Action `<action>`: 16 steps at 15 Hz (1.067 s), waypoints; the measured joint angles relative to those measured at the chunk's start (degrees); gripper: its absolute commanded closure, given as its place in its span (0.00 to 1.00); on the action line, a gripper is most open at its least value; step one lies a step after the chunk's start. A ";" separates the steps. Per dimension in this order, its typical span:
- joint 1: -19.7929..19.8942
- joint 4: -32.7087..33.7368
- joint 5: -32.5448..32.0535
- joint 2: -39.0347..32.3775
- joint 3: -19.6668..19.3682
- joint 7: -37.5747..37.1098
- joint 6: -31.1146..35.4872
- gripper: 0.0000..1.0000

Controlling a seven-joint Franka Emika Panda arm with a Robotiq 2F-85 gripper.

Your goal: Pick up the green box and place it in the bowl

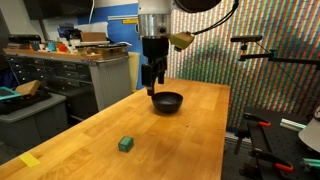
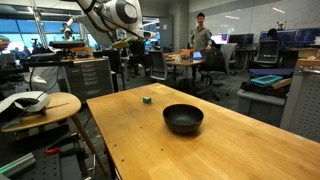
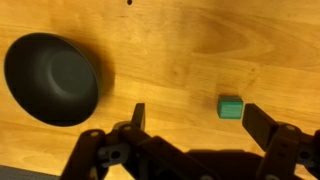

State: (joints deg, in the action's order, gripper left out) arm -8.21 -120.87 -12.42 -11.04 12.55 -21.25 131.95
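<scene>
The green box [image 1: 126, 144] is a small cube lying on the wooden table, apart from the black bowl [image 1: 168, 102]. Both also show in the other exterior view, the box [image 2: 146, 99] beyond the bowl [image 2: 183, 119]. My gripper [image 1: 152, 75] hangs above the table beside the bowl, well above the wood. In the wrist view the gripper [image 3: 198, 120] is open and empty. There the box [image 3: 231, 107] appears between the fingertips, close to the right finger, far below. The bowl [image 3: 52, 78] lies empty at the left.
A yellow tape strip [image 1: 28, 160] lies near a table corner. The table edge [image 1: 215, 140] drops off beside a patterned wall. Cabinets [image 1: 70, 70] and a person [image 2: 201, 35] stand beyond the table. A round side table [image 2: 40, 105] is alongside.
</scene>
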 measured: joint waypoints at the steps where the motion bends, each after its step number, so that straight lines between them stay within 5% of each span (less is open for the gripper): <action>1: -0.85 1.43 0.00 -1.81 -0.13 0.01 0.19 0.00; 16: -8.95 16.66 0.18 -22.22 -4.05 2.35 5.44 0.00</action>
State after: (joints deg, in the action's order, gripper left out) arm -17.16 -104.21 -12.24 -33.26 8.51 -18.90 137.39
